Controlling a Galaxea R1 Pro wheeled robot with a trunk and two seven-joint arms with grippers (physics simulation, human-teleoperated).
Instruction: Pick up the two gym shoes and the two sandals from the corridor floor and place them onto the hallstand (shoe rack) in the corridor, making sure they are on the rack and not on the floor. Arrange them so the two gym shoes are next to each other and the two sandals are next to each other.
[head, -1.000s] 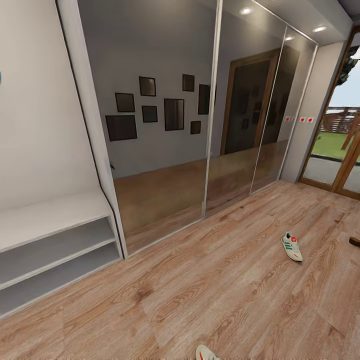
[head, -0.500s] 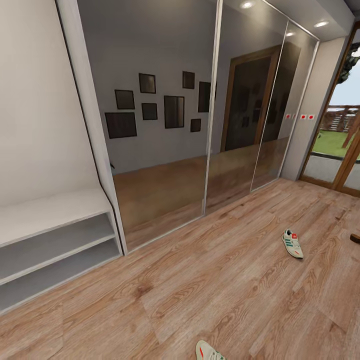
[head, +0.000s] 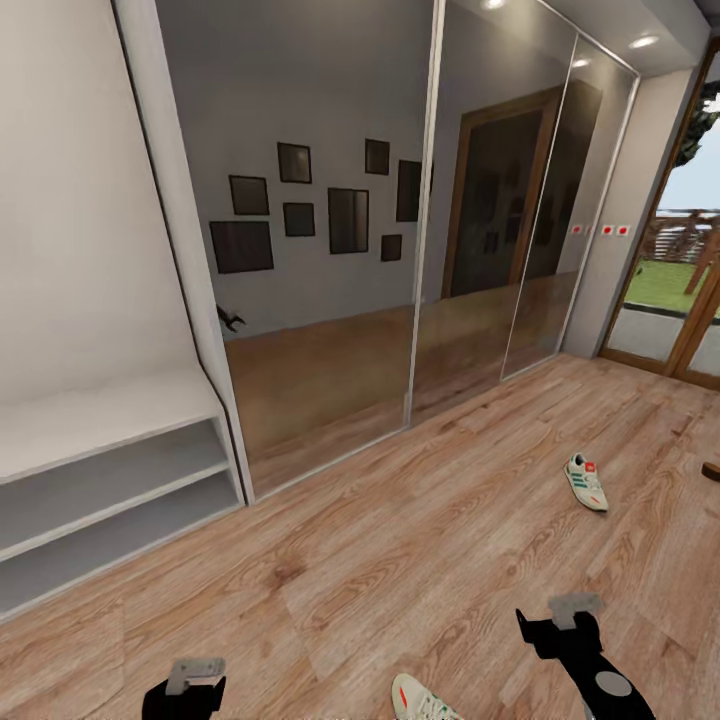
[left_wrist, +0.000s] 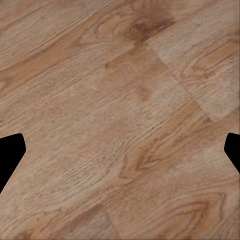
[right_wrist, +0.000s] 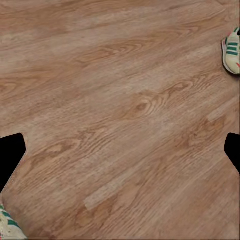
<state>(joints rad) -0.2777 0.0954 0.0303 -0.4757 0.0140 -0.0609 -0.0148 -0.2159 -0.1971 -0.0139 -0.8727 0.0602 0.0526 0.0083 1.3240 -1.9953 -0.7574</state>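
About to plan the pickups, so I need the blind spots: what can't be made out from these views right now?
- Near gym shoe: cut off by the head view's bottom edge, heel end unseen.
- Dark object at the head view's right edge: only a sliver, possibly a sandal.
- Second sandal: cannot place it.
- Left hand and right hand: partly cropped in the head view; wrist views show fingertips wide apart at the edges.
- Hallstand: left part cut off.

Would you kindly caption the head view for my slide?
Two gym shoes lie apart on the corridor floor; hallstand shelves sit bare.
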